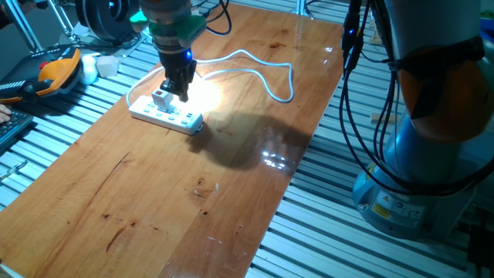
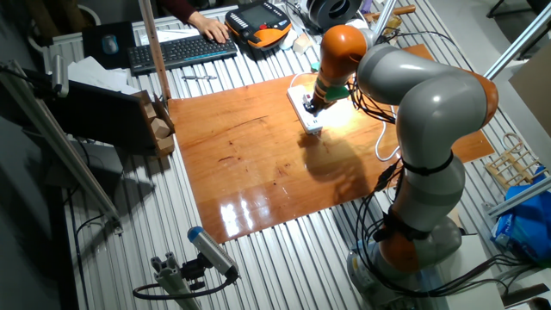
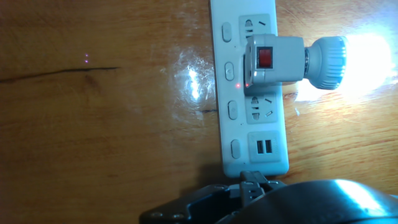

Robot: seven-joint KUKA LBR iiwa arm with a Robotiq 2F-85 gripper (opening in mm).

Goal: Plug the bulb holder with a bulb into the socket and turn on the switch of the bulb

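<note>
In the upper middle of the hand view the bulb holder (image 3: 273,60) is already sitting in the socket (image 3: 249,87), second outlet from the top of the frame, and the bulb (image 3: 364,59) pokes off to the right glowing hard. The switch (image 3: 265,58) is the red patch towards the left end of the holder's face. So by my read the plugging is done and the light's on.

My gripper (image 1: 177,91) hangs just over the strip in the upper left of one fixed view, right next to the holder. My fingers are pinched shut; the hand view only catches a dark blurry bit of me along the bottom edge.

Handling guess: the holder looks like light, hard plastic, smooth sides, so a bit slippery. I'd pinch the boxy white body on its flat sides, never the bulb, which I'd treat as fragile and probably warm. The strip looks light too, so tugging might drag it.

Room: the strip lies near the upper left edge of the wooden table (image 1: 177,193), with clutter just past it on the slats. Its white cable (image 1: 262,69) loops toward the upper middle. Lower and right parts of the wood are open, so backing off that way seems safest.
</note>
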